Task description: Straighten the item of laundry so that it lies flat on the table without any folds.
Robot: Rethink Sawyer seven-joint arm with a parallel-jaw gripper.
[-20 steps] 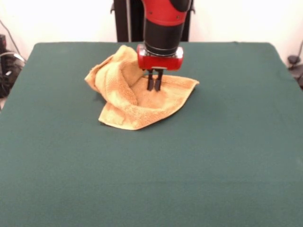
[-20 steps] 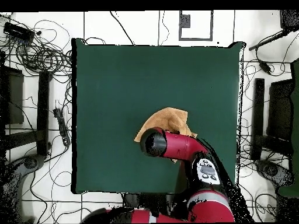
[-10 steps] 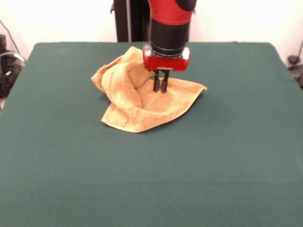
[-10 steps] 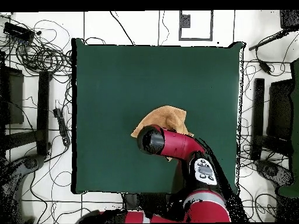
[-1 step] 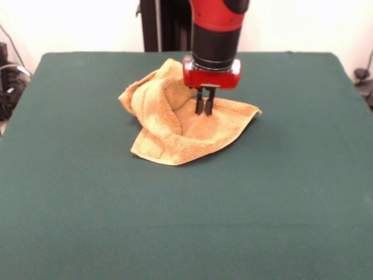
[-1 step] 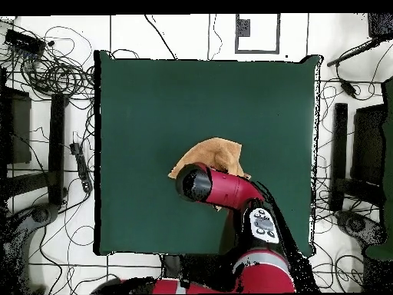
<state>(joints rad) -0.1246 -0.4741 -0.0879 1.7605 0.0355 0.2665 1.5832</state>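
The item of laundry (image 5: 175, 125) is an orange-tan towel lying crumpled on the green table (image 5: 262, 204), toward its far middle. Its left part is bunched into a raised fold, and its right corner lies flat and points right. My gripper (image 5: 205, 111) comes straight down onto the towel's middle, its two black fingers close together and shut on the cloth. In the overhead view the red arm covers the gripper, and only part of the towel (image 6: 216, 150) shows beyond the wrist on the table (image 6: 153, 100).
Cables (image 6: 54, 69) and black stands (image 6: 338, 154) lie on the floor around the table in the overhead view. The green cloth stretches wide on every side of the towel.
The gripper has slid to the right in the front view, dragging the towel along with it. The towel's right corner has stretched out a little further.
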